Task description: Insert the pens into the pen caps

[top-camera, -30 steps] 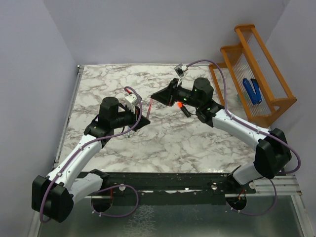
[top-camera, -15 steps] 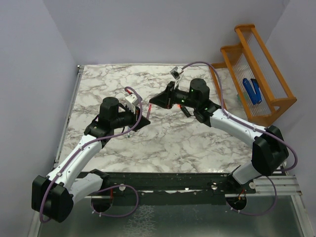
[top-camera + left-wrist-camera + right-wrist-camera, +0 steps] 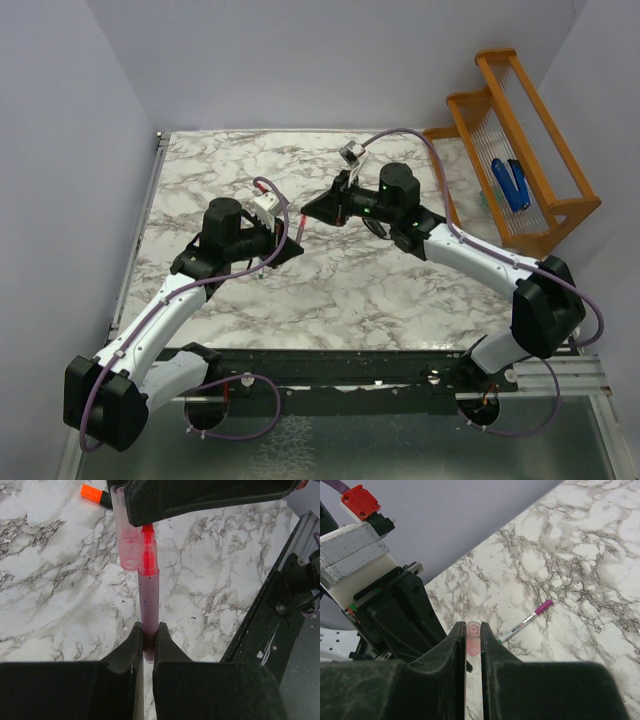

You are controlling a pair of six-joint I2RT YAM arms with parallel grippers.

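Nothing legible in any view. Only tiny dark and reddish print along the barrel of the slim whitish pen (image 3: 526, 621) with the purple end, lying on the marble table (image 3: 600, 555) in the right wrist view, too small and blurred to read.

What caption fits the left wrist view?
Left gripper holds the pink pen, its tip beside the pink cap in the right gripper.

Marble-patterned table (image 3: 380, 290), plain lilac walls (image 3: 300, 60), orange wooden rack (image 3: 468, 108).
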